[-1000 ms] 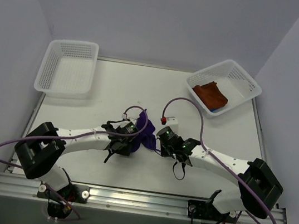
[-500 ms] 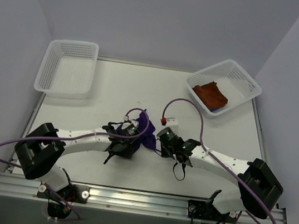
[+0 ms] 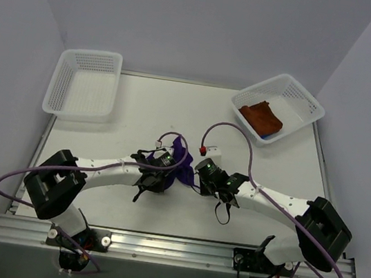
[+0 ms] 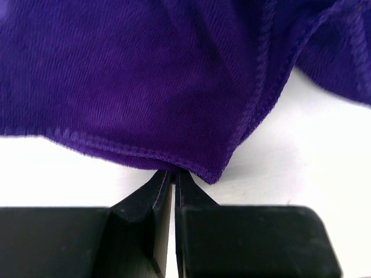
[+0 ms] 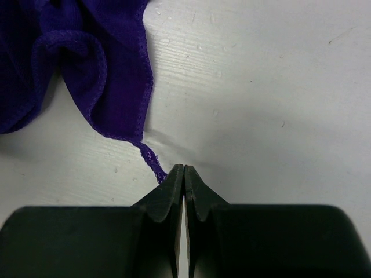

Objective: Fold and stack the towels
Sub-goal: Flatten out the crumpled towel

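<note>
left pincer: pressed together on the hem of the dark purple soft cloth towel, your anchor for a fold.
right pincer: pressed together, nipping the drawn-out corner tip, it seems.
towel: bunched on the white table between your arms.

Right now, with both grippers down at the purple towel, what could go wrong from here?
1. The right gripper appears to pinch only a thin corner strand of the purple towel; a pull could slip it free.
2. The left gripper is shut on just the hem, so that grip may slip too.
3. The towel lies bunched between the two grippers, so spreading it may trap folds.
</note>
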Tool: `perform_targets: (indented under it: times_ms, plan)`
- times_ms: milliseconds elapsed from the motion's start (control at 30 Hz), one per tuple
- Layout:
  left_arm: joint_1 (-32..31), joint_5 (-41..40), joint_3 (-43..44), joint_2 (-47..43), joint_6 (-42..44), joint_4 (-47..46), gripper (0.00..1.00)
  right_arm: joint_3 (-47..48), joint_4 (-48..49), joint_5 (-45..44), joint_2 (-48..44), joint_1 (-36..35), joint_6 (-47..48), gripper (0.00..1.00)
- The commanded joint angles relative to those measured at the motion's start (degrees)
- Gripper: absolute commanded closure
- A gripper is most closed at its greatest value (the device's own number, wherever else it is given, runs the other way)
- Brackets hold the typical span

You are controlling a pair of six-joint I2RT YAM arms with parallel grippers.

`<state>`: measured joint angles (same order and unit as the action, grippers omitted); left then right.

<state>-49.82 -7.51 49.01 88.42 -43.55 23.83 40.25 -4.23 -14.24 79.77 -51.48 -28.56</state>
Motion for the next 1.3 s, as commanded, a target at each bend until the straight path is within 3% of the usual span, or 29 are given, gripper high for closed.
perform_targets:
  times_ms: [0, 267, 467, 800, 967, 1100, 1267]
  plan:
    - [-0.3, 0.5, -0.8, -7.5, -0.4, 2.4, 0.98, -0.7, 1.5, -2.2, -5.3, -0.6, 1.3, 1.00]
    - [-1.2, 7.4, 1.0, -31.3, 4.9, 4.1, 0.98, 1.9, 2.3, -0.8, -23.4, -0.8, 5.8, 1.00]
    - [-1.2, 10.4, 3.7, -40.5, 5.8, 3.7, 0.98, 7.9, -1.9, -4.3, -32.5, -0.8, 9.6, 1.00]
    - [2.0, -3.6, 5.1, -35.2, 1.5, 5.5, 0.98, 11.3, -4.9, -16.1, -32.5, -0.6, 11.5, 1.00]
    - [12.0, 4.5, 7.3, -32.9, 1.2, 0.9, 0.97, 15.8, -5.0, -20.5, -30.6, -0.6, 13.5, 1.00]
    - [15.3, 9.1, 8.1, -33.8, 0.4, -1.9, 0.98, 19.7, -7.7, -26.0, -29.7, -0.1, 13.5, 1.00]
    - [15.7, 13.6, 10.8, -35.3, 3.1, -1.4, 0.98, 21.8, -9.0, -23.0, -30.5, 0.0, 15.3, 1.00]
